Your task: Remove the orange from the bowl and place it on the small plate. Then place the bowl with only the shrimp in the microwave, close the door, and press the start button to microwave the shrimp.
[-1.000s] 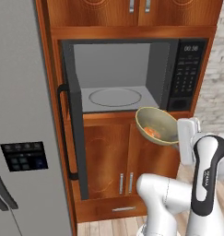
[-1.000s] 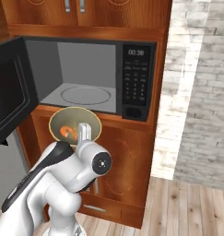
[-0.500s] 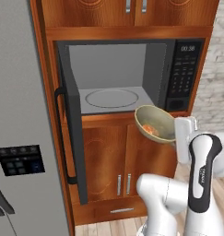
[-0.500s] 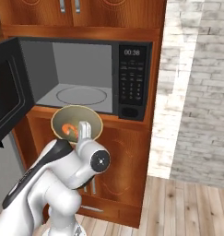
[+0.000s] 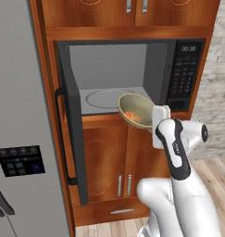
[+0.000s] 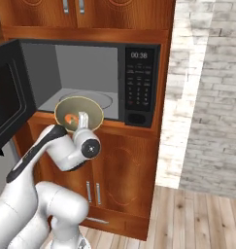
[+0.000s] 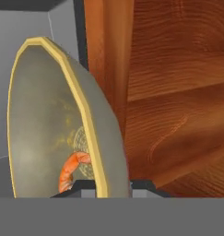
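Note:
A tan bowl with a yellow rim hangs tilted in front of the open microwave, at the lip of its cavity, right of centre. My gripper is shut on the bowl's rim. An orange shrimp lies inside the bowl. From the right base view, the bowl with the shrimp sits just before the glass turntable. In the hand view the bowl's rim runs between my fingertips, and the shrimp rests low in the bowl.
The microwave door stands swung open to the left. Its keypad is on the right side. A grey fridge stands at the left, wooden cabinet doors lie below, and a brick wall is at the right.
The base has shifted, so the whole scene has moved in view. The bowl has risen and moved left, closer to the microwave opening, still held in the gripper.

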Motion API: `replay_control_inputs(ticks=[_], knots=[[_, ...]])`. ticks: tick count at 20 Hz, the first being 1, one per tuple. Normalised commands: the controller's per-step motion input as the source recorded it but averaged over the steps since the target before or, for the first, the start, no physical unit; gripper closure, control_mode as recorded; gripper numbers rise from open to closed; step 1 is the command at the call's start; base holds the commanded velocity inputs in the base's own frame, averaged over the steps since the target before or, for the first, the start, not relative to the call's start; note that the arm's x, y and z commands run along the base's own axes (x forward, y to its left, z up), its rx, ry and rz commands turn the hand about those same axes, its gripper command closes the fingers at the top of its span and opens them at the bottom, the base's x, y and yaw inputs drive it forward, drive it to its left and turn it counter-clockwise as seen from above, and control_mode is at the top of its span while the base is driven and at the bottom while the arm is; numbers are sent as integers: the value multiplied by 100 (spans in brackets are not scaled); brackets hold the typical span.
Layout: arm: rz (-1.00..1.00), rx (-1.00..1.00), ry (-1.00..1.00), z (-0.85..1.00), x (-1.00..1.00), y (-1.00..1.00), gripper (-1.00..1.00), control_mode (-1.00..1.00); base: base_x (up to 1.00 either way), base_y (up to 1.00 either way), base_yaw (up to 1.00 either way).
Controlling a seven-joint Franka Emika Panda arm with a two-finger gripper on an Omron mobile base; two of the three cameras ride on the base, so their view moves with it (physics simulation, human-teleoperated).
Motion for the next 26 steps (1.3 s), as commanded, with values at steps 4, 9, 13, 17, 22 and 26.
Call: replay_control_inputs(ticks=[4,9,13,17,22,26], knots=[[-1,-1,2,11,88,27,100,-100,0,0,0],[0,-11,1,46,57,6,100,-100,0,0,0],[0,-14,3,50,54,0,100,-100,0,0,0],[0,-7,4,36,58,0,100,-100,0,0,0],[0,0,1,1,36,0,100,-100,0,0,0],[0,0,4,0,49,0,100,-100,0,0,0]])
